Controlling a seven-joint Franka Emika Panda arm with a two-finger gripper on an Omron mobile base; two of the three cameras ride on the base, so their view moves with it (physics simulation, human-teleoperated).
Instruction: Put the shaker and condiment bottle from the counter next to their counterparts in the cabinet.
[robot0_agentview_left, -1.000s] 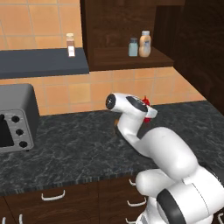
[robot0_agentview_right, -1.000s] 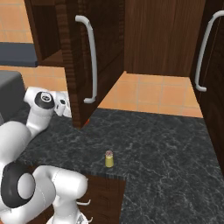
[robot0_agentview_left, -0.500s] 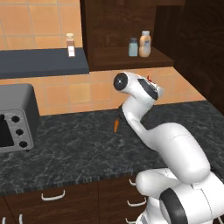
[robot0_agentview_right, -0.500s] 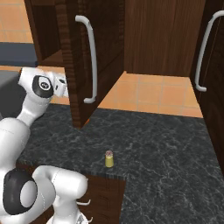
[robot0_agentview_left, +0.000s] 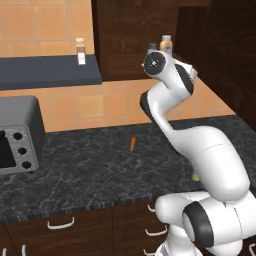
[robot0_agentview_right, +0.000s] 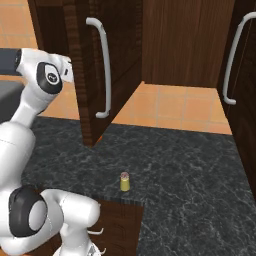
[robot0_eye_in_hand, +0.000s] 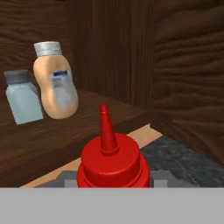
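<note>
Our arm (robot0_agentview_left: 172, 107): raised high, elbow bent, wrist reaching far toward the right. Our gripper (robot0_eye_in_hand: 113, 180): jaws closed on the condiment bottle (robot0_eye_in_hand: 111, 157).

No readable text anywhere, blue-and-white label on the tan bottle (robot0_eye_in_hand: 56, 85) too blurred to read, white label on the shelf jar (robot0_agentview_left: 80, 50) blank

The cabinet (robot0_eye_in_hand: 131, 57) is dark brown wood with visible grain, matt. The counter (robot0_agentview_right: 190, 165) is black stone with grey marbling and a slight sheen. The red bottle (robot0_eye_in_hand: 113, 164) looks like smooth glossy plastic. The tan bottle (robot0_eye_in_hand: 56, 85) is smooth, with a grey cap. The wall tiles (robot0_agentview_left: 85, 107) are matt orange.
</note>
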